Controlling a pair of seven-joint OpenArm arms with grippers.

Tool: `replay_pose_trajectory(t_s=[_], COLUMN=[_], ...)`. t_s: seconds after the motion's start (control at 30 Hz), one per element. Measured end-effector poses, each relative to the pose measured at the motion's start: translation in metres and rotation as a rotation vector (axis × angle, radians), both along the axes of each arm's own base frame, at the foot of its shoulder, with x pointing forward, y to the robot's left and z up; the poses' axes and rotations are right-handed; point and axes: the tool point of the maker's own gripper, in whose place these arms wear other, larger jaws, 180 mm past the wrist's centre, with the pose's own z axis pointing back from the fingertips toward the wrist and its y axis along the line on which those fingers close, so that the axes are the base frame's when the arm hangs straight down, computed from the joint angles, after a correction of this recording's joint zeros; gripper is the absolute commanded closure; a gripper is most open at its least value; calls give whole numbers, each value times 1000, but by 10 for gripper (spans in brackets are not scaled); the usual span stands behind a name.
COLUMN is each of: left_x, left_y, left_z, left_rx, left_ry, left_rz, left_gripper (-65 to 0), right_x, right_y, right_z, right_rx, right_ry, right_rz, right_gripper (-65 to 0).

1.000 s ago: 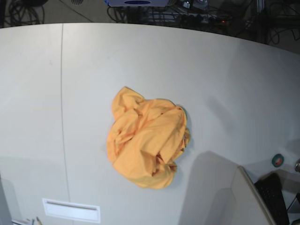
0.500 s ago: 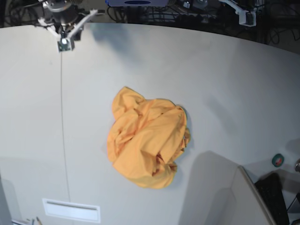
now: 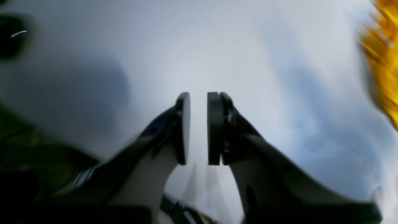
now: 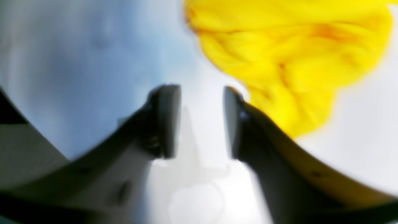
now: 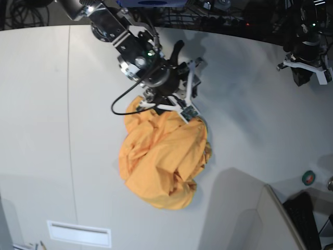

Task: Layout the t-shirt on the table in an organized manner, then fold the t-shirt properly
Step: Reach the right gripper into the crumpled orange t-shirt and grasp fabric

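The orange-yellow t-shirt (image 5: 163, 159) lies crumpled in a heap on the off-white counter (image 5: 36, 104), to the right of the thin dark seam line (image 5: 69, 120) that runs down the surface. The cloth is bunched with many folds, and no sleeve or collar can be made out clearly.

The right arm reaches from the far side of the counter down over the upper edge of the t-shirt. Its gripper (image 5: 179, 107) hangs just above that upper edge, with a black cable (image 5: 120, 101) looping beside it. In the right wrist view the right gripper (image 4: 202, 119) has its jaws apart, with only bare counter seen between them. The yellow cloth (image 4: 289, 59) fills the upper right of this view, just beside the right finger (image 4: 231, 121), and I cannot tell whether they touch, because the picture is blurred.

The left arm is near the far right edge of the counter, well apart from the t-shirt. Its gripper (image 5: 304, 70) shows in the base view as a white and black part. In the left wrist view the left gripper (image 3: 198, 127) has its jaws a little apart, a narrow gap between the two flat pads (image 3: 214, 127), and nothing is held there. Only a blurred strip of the t-shirt (image 3: 384, 62) shows at the right edge of this view.

A small green round thing (image 5: 308, 178) lies at the right edge of the counter, far from the t-shirt.
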Motion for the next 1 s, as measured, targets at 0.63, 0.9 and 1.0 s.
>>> replay_pose_trajectory(t_s=[0.63,0.9,1.0], left_x=[-2,1,-2], left_y=[20,19,27], left_z=[9,8,1], left_rx=[22,18,18], left_ry=[2,-2,14], left_rz=[41,35,58], left_gripper=[-105,-105,-105], right_x=[71,69,58], right_y=[9,-29,-49], right_z=[-69,-90,-93], right_rx=[-204,-202,-197], right_ry=[-143,-60,-16], right_rz=[63,-77,-135], right_gripper=[-327,-35,-42])
